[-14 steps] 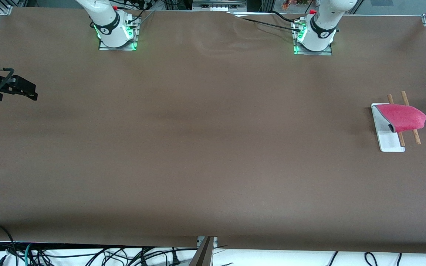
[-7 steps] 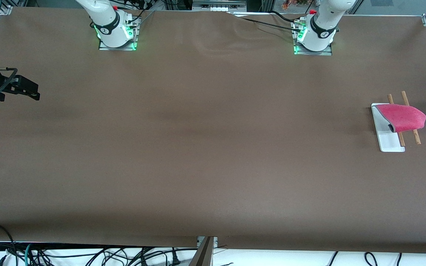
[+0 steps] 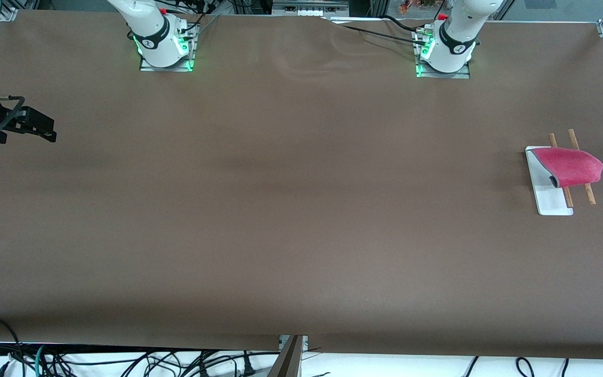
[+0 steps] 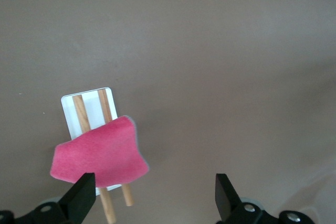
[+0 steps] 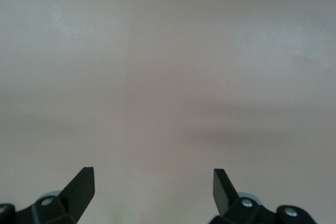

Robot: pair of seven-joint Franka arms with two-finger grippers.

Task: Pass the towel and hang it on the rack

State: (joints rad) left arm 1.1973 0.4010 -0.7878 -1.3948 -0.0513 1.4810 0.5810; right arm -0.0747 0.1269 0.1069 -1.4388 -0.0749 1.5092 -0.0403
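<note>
The pink-red towel (image 3: 571,166) hangs draped over the two wooden rods of the rack (image 3: 553,205), which stands at the left arm's end of the table. In the left wrist view the towel (image 4: 100,153) covers the rods above the rack's white base (image 4: 92,109). My left gripper (image 4: 156,199) is open and empty, up in the air beside the rack; it is out of the front view. My right gripper (image 3: 45,128) is open and empty over the right arm's end of the table, and its wrist view (image 5: 153,190) shows only bare table below it.
The brown table cover (image 3: 291,209) has nothing else on it. The arm bases (image 3: 165,44) stand along the edge farthest from the front camera. Cables hang below the table's near edge.
The left gripper's tip, seen one second ago at the front view's edge beside the rack, has drawn out of that view. The right gripper shifted slightly, then stopped. The towel has not moved.
</note>
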